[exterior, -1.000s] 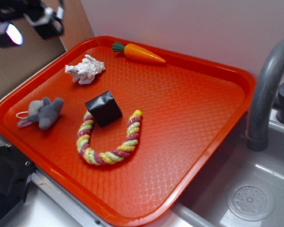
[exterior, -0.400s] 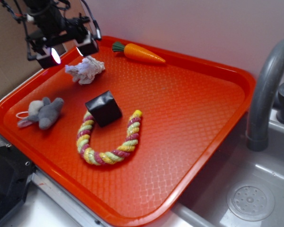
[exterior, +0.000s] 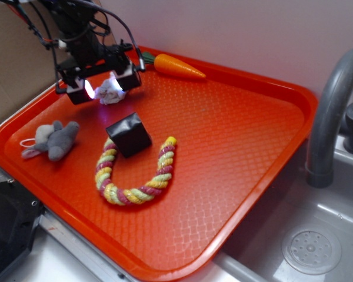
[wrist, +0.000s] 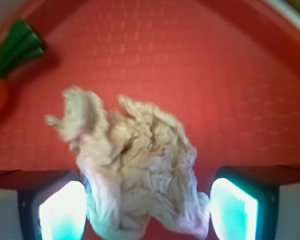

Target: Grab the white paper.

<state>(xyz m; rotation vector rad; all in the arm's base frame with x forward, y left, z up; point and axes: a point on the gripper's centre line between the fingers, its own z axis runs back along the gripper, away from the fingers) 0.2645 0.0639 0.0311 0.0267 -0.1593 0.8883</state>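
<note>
- Red tray beside sink, sitting against pale wall; textured bottom, raised rim.
- Lying near tray's far left corner: white paper, crumpled, irregular, flaps sticking out toward carrot toy.
- Straddling the wad: gripper, spread wide, nothing clamped yet; in wrist view, lit pads flanking paper left and right, tray bottom showing between wad and right-hand pad.
- Hard telling from either view whether pads are touching tray yet.
- Risking a shallow pinch: closing too high likely catching only a loose flap, wad tearing free or unfolding on lift.
- Risking a push instead of a grab: wad sitting nearer left-hand pad in wrist view, so that pad probably meeting it first and sliding light paper across slick tray.
- Risking scrape on tray bottom if descending further before closing.
- Sitting near, but clear of the jaws: black cube; rope toy and plush mouse farther off, unlikely to be interfering.
- Compressing under grip expected; soft wad possibly slipping out if closure is stopping short.
</note>
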